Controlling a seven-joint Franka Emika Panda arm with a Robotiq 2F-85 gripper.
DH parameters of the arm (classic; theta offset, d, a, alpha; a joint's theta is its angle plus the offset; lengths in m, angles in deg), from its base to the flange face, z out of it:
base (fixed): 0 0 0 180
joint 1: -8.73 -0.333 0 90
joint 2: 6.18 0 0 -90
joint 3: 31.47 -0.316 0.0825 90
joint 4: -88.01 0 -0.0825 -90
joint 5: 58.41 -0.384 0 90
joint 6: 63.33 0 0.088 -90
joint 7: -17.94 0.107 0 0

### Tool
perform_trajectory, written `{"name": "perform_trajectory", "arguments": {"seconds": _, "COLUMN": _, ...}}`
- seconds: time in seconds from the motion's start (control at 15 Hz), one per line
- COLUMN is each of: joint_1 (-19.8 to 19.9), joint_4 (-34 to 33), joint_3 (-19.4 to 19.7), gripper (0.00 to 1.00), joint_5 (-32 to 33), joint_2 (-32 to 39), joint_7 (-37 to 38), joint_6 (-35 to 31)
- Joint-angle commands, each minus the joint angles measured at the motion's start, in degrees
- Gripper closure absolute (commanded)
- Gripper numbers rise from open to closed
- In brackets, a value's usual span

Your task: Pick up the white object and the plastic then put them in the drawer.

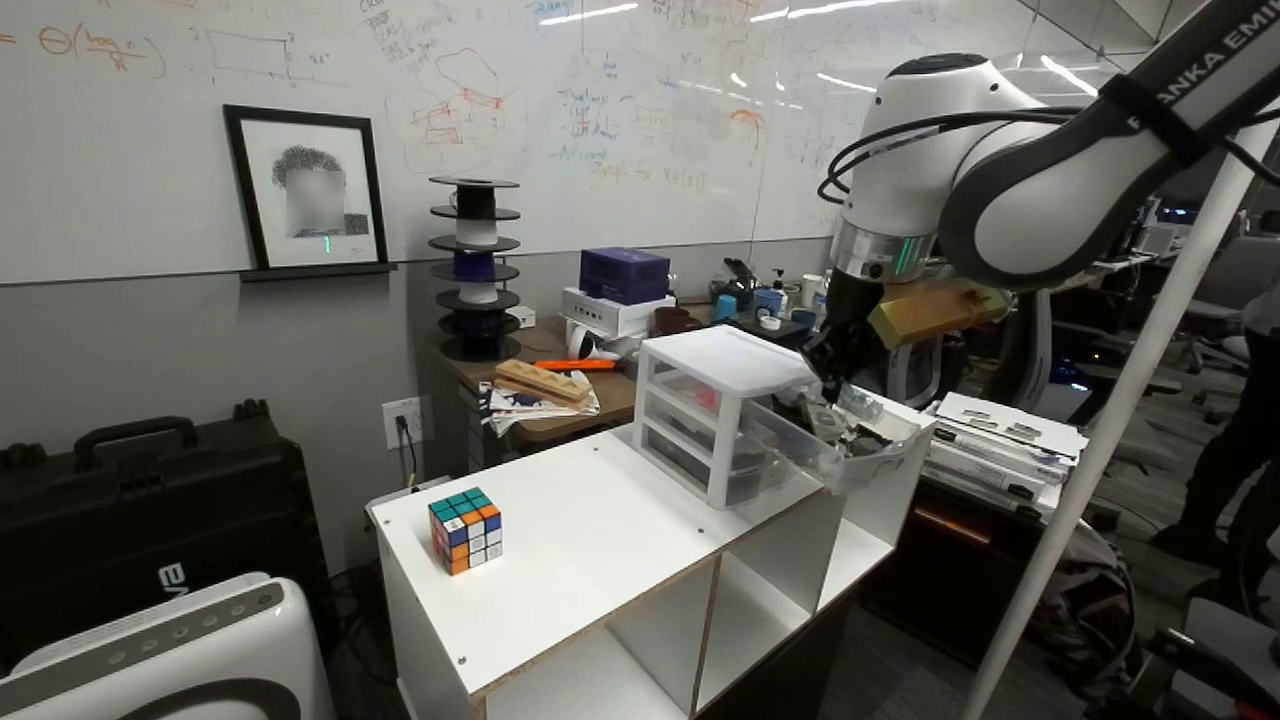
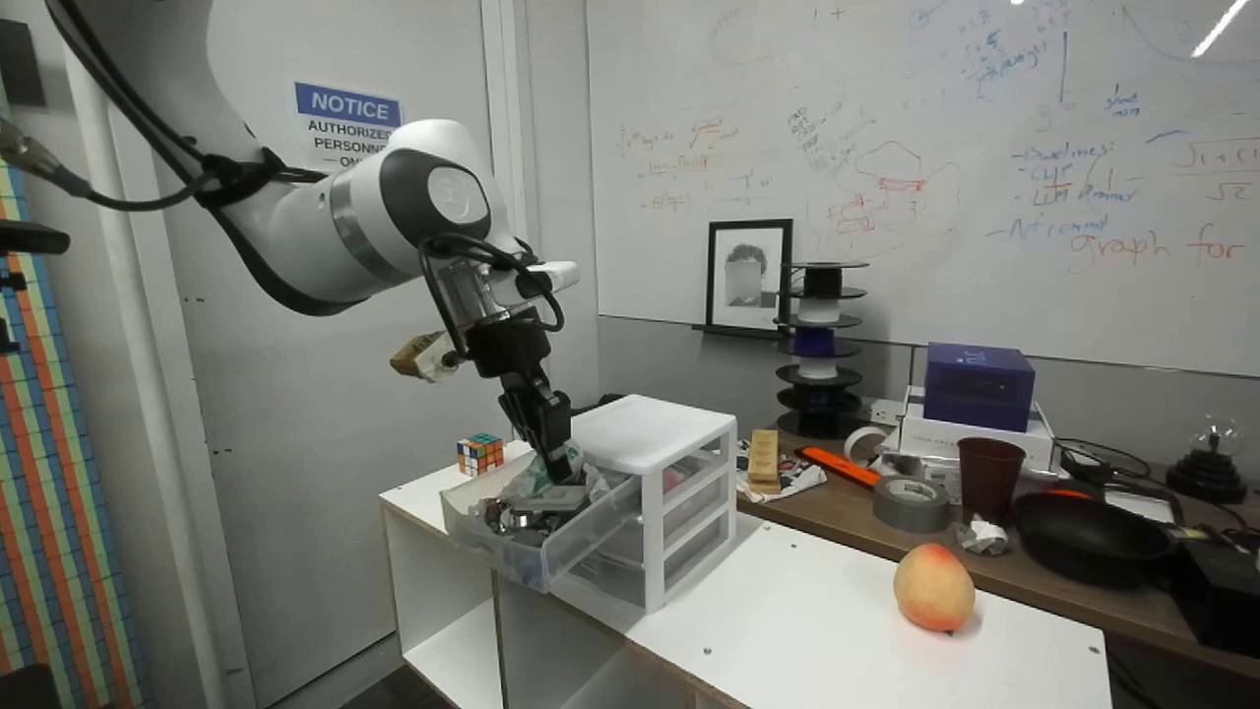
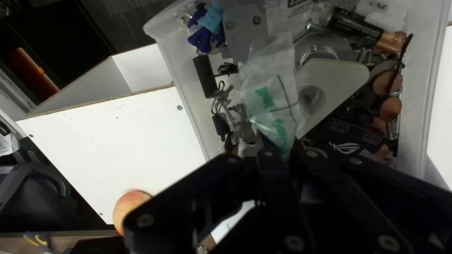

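One gripper (image 3: 280, 150) is drawn narrow, a clear plastic bag (image 3: 272, 95) nipped between its tips; the film is judged light, limp and slippery, best gripped by a bunched fold; it is seen within the pulled-out drawer (image 2: 591, 537), on or just over mixed clutter (image 3: 348, 139); the white object cannot be singled out with certainty; farther off, a peach (image 2: 933, 588) is seen on the white shelf (image 2: 807, 620).

Room over shelf top (image 1: 590, 540), tight in pulled-out drawer (image 2: 593, 530).
Passable between Rubik's cube (image 1: 466, 530) and drawer unit (image 1: 725, 352); inside drawer, blocked by battery (image 3: 364, 31) and heaped clutter (image 2: 532, 516).
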Motion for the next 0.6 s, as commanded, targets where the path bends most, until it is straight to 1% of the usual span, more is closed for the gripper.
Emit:
{"name": "perform_trajectory", "arguments": {"seconds": 0.0, "joint_1": -0.5, "joint_4": 0.5, "joint_3": 1.2, "gripper": 0.92, "joint_5": 3.2, "joint_2": -0.1, "joint_7": 2.0, "joint_6": -2.2}}
{"name": "perform_trajectory", "arguments": {"seconds": 0.27, "joint_1": -0.5, "joint_4": 0.5, "joint_3": 1.5, "gripper": 0.94, "joint_5": 4.7, "joint_2": -0.1, "joint_7": 1.7, "joint_6": -0.9}}
{"name": "perform_trajectory", "arguments": {"seconds": 0.33, "joint_1": -0.1, "joint_4": 0.8, "joint_3": 1.0, "gripper": 0.66, "joint_5": 3.3, "joint_2": -0.1, "joint_7": -0.2, "joint_6": -0.5}}
{"name": "perform_trajectory", "arguments": {"seconds": 0.4, "joint_1": -0.1, "joint_4": 1.0, "joint_3": 0.9, "gripper": 0.64, "joint_5": 3.2, "joint_2": -0.2, "joint_7": -0.6, "joint_6": -0.3}}
{"name": "perform_trajectory", "arguments": {"seconds": 0.47, "joint_1": -0.1, "joint_4": 1.1, "joint_3": 0.8, "gripper": 0.59, "joint_5": 3.1, "joint_2": -0.2, "joint_7": -0.7, "joint_6": -0.3}}
{"name": "perform_trajectory", "arguments": {"seconds": 0.53, "joint_1": -0.1, "joint_4": 1.2, "joint_3": 0.8, "gripper": 0.5, "joint_5": 3.0, "joint_2": -0.2, "joint_7": -0.7, "joint_6": -0.6}}
